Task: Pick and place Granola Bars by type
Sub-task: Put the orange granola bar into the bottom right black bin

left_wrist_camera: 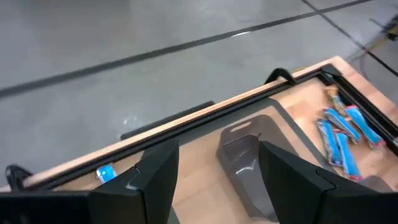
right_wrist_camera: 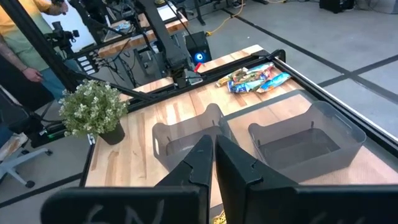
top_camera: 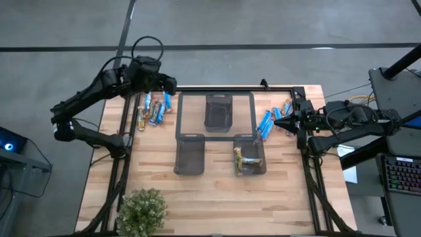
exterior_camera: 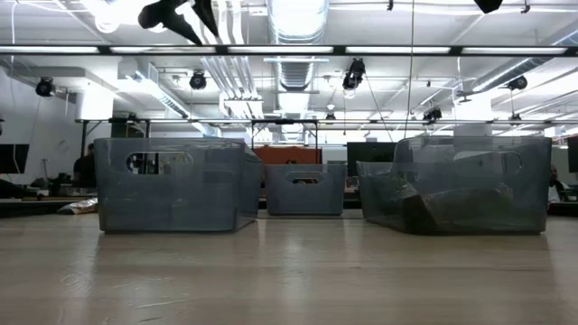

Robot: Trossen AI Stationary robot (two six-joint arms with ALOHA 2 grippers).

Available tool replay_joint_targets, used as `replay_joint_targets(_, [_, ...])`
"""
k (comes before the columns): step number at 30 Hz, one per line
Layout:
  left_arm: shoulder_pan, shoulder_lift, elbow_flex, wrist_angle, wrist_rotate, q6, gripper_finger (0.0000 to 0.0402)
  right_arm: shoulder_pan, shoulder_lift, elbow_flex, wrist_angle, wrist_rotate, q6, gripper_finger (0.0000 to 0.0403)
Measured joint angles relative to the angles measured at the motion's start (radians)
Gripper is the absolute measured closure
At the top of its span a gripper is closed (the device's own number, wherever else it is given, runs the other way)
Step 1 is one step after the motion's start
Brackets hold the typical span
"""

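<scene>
Granola bars lie in two heaps on the table. A mixed blue, red-and-blue and gold heap (top_camera: 152,108) (right_wrist_camera: 252,79) is near the far left corner. A mostly blue heap (top_camera: 270,120) (left_wrist_camera: 342,134) is at the right. Brownish-gold bars (top_camera: 245,160) lie in the near right bin (top_camera: 250,155). My left gripper (top_camera: 172,84) (left_wrist_camera: 217,152) hangs open above the far left edge, just beyond the left heap. My right gripper (top_camera: 276,122) (right_wrist_camera: 214,142) is shut, pointing left over the right heap. I see nothing between its fingers.
Three dark see-through plastic bins stand mid-table: the far centre one (top_camera: 218,112), the near left one (top_camera: 189,153) and the near right one. A potted plant (top_camera: 141,210) sits at the near left edge. A black rail frame (top_camera: 217,88) borders the table. A person (right_wrist_camera: 18,37) stands beyond the table.
</scene>
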Motion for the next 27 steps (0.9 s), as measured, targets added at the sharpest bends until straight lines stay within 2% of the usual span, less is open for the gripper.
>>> replay_joint_targets(5, [0.065,0.042,0.013,-0.036,0.01,-0.04,0.0197,0.0,0.014,0.0,-0.008,0.0,0.038,0.039])
replay_joint_targets(16, [0.152,0.138,0.078,-0.125,0.071,-0.024,0.0197,0.0,0.041,0.0,-0.072,0.0,0.101,0.039])
replay_joint_targets(27, [0.266,0.286,0.242,-0.299,0.143,0.056,0.0197,0.0,0.048,0.0,-0.088,0.0,0.104,0.039])
